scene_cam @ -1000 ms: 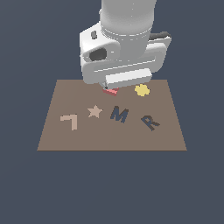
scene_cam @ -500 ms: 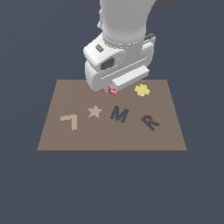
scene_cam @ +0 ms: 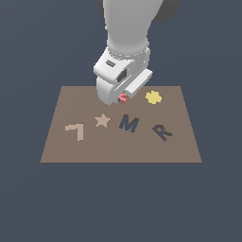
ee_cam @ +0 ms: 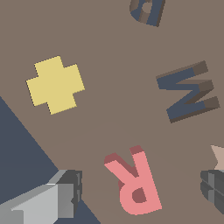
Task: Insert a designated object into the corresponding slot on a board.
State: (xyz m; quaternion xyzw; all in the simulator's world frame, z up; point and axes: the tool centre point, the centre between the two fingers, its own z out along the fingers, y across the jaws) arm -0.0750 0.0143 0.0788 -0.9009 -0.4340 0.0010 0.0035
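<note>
Lowering since a second ago, the white arm's gripper point(ee_cam: 135, 190) now straddles the flat pinkish-red R-shaped piece point(ee_cam: 133, 183), jaws apart, touching nothing, piece lying between them on the brown board point(scene_cam: 56, 142). Grasp judged imminent. Dark R-shaped slot point(scene_cam: 162, 132) lies well off from the gripper.

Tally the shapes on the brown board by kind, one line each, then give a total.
Loose pieces: 1, the pinkish-red R-shaped piece.
Letter recesses: 2, the dark blue M recess, dark grey R recess.
Pieces set in their slots: 3, the yellow cross, tan L and tan star.
Total: 6.
</note>
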